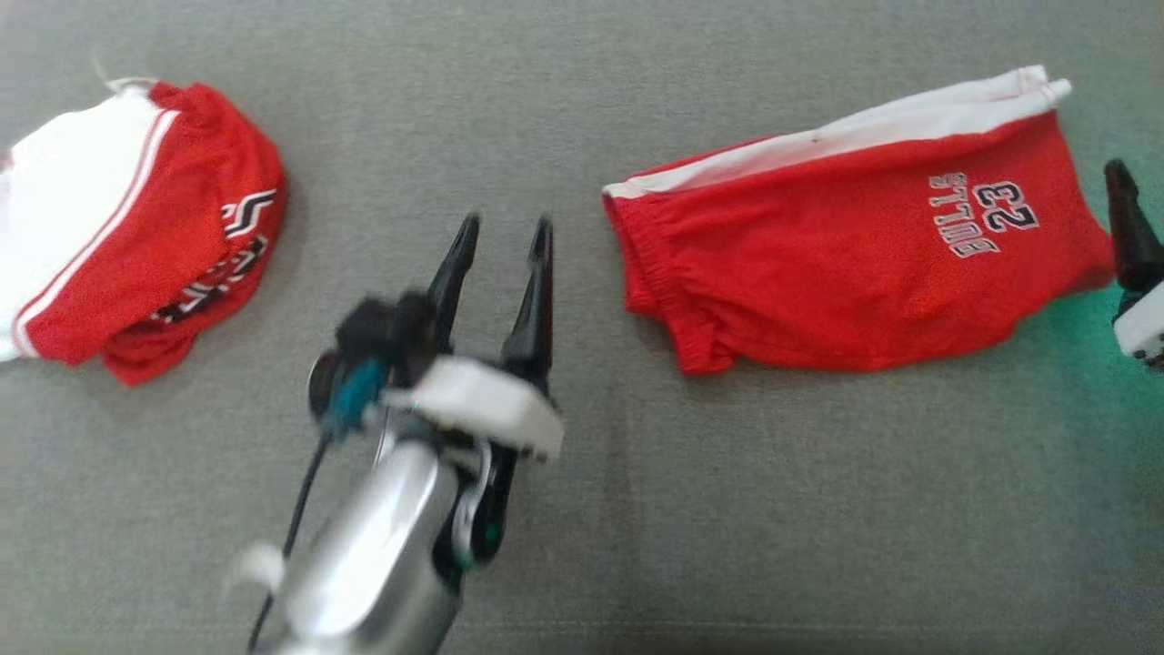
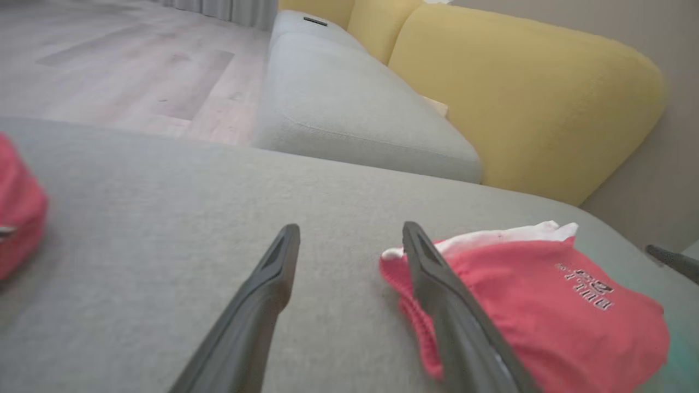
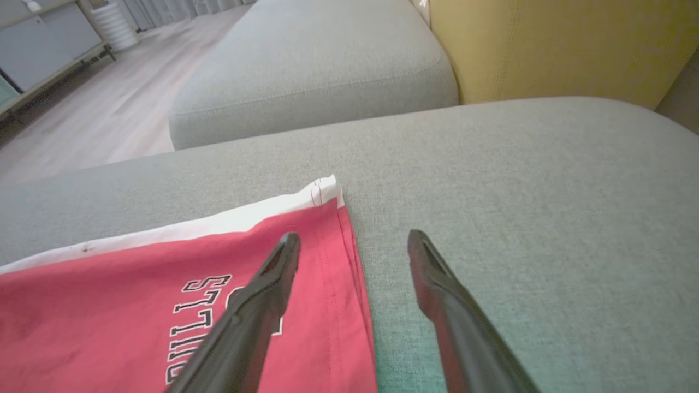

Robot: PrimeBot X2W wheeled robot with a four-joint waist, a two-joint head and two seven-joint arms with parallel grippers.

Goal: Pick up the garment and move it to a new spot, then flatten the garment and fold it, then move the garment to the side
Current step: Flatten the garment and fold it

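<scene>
Red shorts [image 1: 846, 264] with a white side stripe and "BULLS 23" print lie flat and doubled over on the grey cushion [image 1: 582, 509], right of centre. My left gripper [image 1: 502, 235] hovers open just left of their waistband, nothing between its fingers; in the left wrist view the shorts [image 2: 546, 305] sit beside and under the right finger [image 2: 437, 284]. My right gripper [image 3: 354, 240] is open at the shorts' hem edge [image 3: 338, 262], one finger over the red cloth, the other over bare cushion. One dark finger [image 1: 1128, 218] of it shows at the head view's right edge.
A bunched red and white jersey [image 1: 127, 227] lies at the far left of the cushion. Beyond the cushion are another grey seat [image 2: 349, 103], yellow back pillows [image 2: 524, 98] and wooden floor [image 2: 109, 65].
</scene>
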